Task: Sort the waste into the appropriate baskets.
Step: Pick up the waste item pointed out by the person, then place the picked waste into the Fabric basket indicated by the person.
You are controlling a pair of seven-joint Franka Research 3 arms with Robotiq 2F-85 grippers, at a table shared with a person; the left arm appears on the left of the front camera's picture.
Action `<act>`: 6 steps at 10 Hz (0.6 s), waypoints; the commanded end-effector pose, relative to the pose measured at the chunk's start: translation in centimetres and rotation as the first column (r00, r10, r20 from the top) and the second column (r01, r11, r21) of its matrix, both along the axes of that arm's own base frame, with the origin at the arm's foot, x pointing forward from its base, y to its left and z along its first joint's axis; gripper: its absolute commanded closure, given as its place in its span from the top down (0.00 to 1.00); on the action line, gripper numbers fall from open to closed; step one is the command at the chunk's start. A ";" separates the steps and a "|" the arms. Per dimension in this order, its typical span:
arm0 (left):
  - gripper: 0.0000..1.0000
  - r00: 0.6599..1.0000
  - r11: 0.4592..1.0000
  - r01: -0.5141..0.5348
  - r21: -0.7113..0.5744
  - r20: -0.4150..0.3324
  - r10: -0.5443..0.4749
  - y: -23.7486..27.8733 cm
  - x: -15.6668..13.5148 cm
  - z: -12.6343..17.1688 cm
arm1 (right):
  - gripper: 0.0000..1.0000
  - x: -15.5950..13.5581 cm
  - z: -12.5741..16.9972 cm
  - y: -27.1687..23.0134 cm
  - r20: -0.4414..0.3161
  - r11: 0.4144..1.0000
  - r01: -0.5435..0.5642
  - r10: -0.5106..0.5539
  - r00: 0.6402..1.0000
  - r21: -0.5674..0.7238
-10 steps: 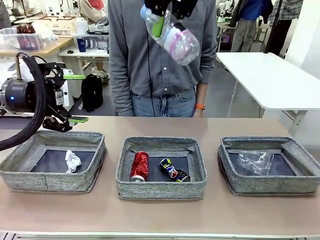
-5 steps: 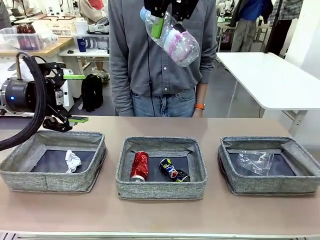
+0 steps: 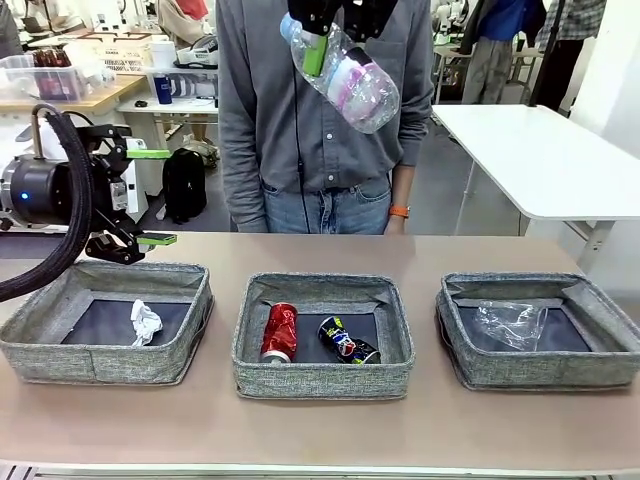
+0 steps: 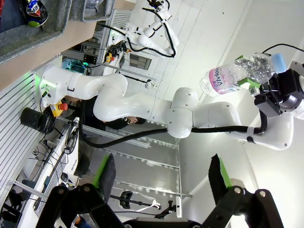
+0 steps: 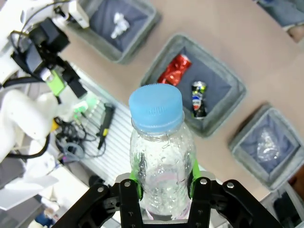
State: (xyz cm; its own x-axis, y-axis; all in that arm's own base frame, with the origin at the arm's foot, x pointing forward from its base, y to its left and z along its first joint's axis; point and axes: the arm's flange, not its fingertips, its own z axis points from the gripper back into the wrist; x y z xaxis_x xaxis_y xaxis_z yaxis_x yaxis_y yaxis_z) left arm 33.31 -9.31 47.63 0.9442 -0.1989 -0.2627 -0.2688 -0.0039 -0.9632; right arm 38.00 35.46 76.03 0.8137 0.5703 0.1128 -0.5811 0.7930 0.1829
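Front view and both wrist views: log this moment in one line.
right gripper: shut on water bottle, held high | left gripper: open | middle basket: two cans

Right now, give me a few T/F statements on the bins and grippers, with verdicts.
1. The right gripper holds the water bottle high above the table. True.
2. The paper wad lies in the middle basket. False: it lies in the left basket.
3. Both cans share the middle basket. True: red can and blue-and-yellow can lie side by side.
4. The left gripper grips the plastic cup. False: it is open and empty; the cup lies in the right basket.
5. The bottle's cap is off. False: its blue cap is on.
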 end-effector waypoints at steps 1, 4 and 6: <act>1.00 1.000 1.000 -0.009 0.001 -0.013 0.009 0.0 -0.1 0.4 | 0.42 0.2 0.4 0.0 0.018 1.000 -0.003 0.003 1.000 -0.006; 1.00 1.000 1.000 -0.009 0.001 -0.013 0.009 0.0 -0.1 0.4 | 0.42 0.2 0.4 0.0 0.018 1.000 -0.003 0.003 1.000 -0.006; 1.00 1.000 1.000 -0.009 0.001 -0.013 0.009 0.0 -0.1 0.4 | 0.42 0.2 0.4 0.0 0.018 1.000 -0.003 0.003 1.000 -0.006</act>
State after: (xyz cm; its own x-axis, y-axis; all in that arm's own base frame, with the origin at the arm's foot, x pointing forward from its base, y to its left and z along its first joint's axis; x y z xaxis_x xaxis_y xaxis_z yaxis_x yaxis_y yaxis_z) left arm 33.31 -9.31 47.63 0.9442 -0.1989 -0.2627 -0.2688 -0.0039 -0.9632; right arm 38.00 35.46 76.03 0.8137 0.5703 0.1128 -0.5811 0.7930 0.1828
